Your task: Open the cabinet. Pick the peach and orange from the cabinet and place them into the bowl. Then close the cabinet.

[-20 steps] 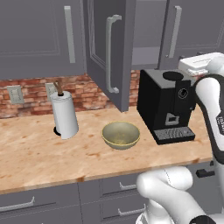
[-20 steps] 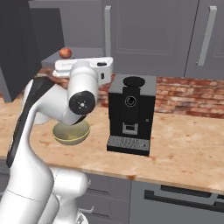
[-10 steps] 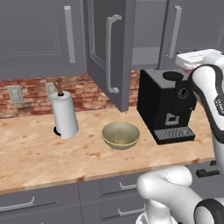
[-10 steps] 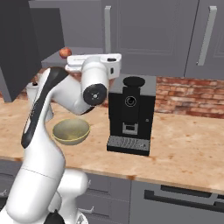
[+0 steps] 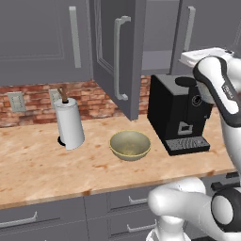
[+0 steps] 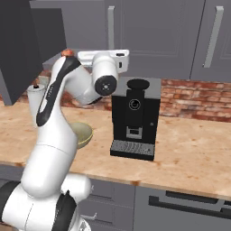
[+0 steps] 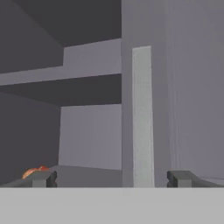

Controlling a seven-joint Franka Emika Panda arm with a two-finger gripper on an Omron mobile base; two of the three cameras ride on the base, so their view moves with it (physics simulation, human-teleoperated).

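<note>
The bowl (image 5: 130, 144) sits on the counter (image 5: 42, 169), just left of the coffee machine (image 5: 176, 113) and right of the paper-towel roll (image 5: 69, 123). Above the bowl, the cabinet (image 5: 117, 56) door stands swung out. The gripper (image 7: 112, 178) hangs above the coffee machine, facing the cabinet's shelf (image 7: 87, 173), where the peach (image 7: 35, 171) lies at the left.
</note>
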